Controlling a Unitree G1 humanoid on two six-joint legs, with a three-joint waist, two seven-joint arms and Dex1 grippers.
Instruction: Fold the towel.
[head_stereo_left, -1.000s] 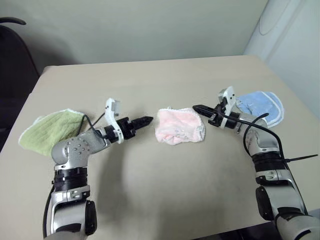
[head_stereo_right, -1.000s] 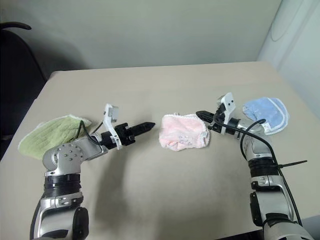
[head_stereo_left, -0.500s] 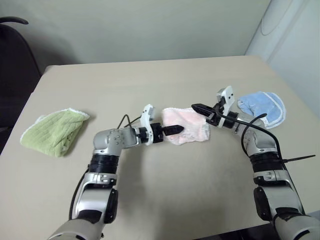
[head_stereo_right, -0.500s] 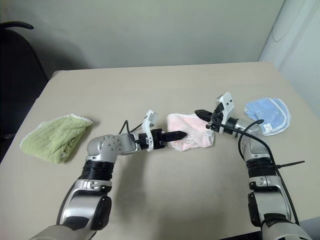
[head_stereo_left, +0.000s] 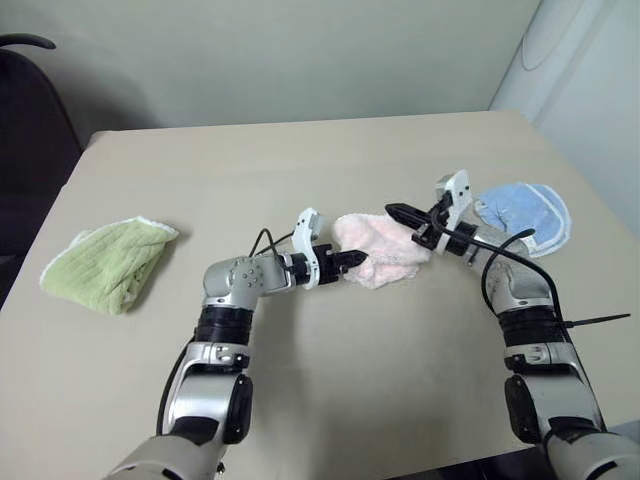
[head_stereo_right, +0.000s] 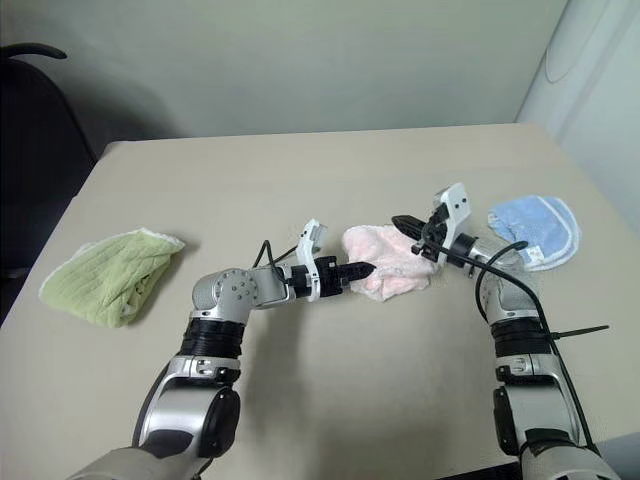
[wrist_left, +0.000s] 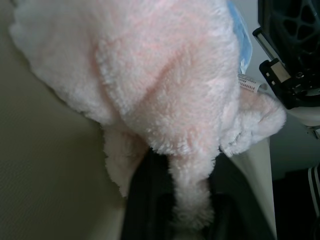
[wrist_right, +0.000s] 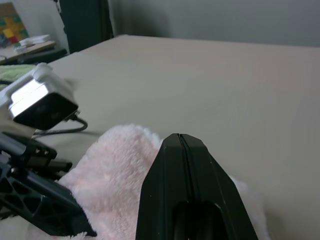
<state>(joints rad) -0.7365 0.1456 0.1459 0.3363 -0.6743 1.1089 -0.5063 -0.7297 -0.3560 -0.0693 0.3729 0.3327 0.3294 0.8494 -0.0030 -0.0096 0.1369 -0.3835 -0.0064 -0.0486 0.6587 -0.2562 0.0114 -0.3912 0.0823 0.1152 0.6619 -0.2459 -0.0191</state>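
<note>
The towel (head_stereo_left: 392, 252), pale pink terry, lies bunched in a small heap at the middle of the table (head_stereo_left: 330, 170). My left gripper (head_stereo_left: 356, 260) reaches in from the left and is shut on the towel's near left edge. In the left wrist view a fold of the towel (wrist_left: 165, 75) runs down between the two black fingers (wrist_left: 142, 190). My right gripper (head_stereo_left: 392, 211) is shut with nothing in it, pointing left just above the towel's far right part. In the right wrist view its tips (wrist_right: 181, 138) hover over the pink pile (wrist_right: 115, 165).
A light green ribbed towel (head_stereo_left: 105, 262) lies at the table's left side. A light blue cloth (head_stereo_left: 525, 212) lies at the right, behind my right forearm. A dark chair (head_stereo_left: 25, 120) stands off the table's left edge.
My left gripper swept right from open table to the towel's left edge and shut on it. The towel got pushed right into a tighter heap. The right arm stayed put.
</note>
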